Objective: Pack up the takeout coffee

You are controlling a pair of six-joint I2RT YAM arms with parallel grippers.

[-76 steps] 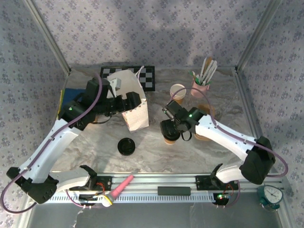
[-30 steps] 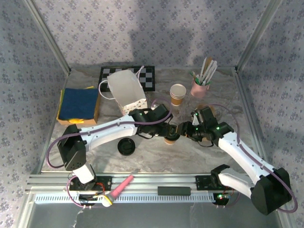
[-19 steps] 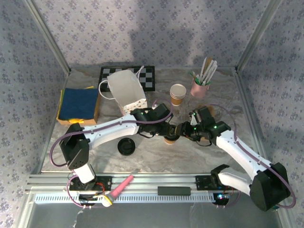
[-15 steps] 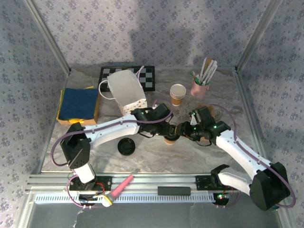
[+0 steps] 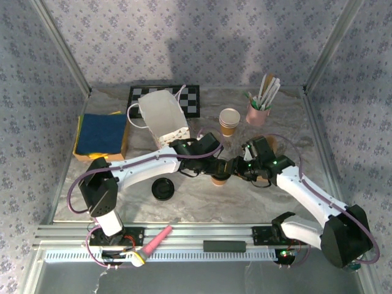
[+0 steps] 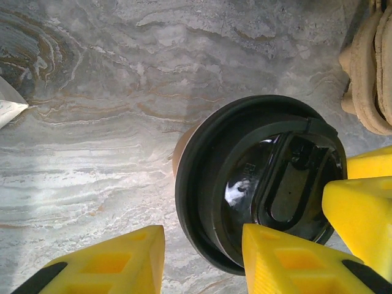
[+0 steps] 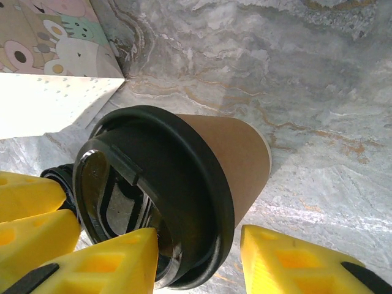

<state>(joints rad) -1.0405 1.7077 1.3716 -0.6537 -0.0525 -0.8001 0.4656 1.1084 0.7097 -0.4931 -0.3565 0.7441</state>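
At table centre, lidded takeout coffee

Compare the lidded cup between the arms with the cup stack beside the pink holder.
The lidded cup wears a black lid; the cup stack is open-topped, its white inside showing. The lidded cup sits mid-table; the cup stack stands farther back by the pink holder. Both are tan-brown paper.

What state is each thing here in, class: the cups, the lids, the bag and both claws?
Takeout coffee cup: upright, capped by a black lid.
Spare lid: lying flat, loose.
Paper bag: standing, mouth open.
Cup stack: upright, nested, uncapped.
Left claw: open, at the capped cup.
Right claw: open, straddling the capped cup.
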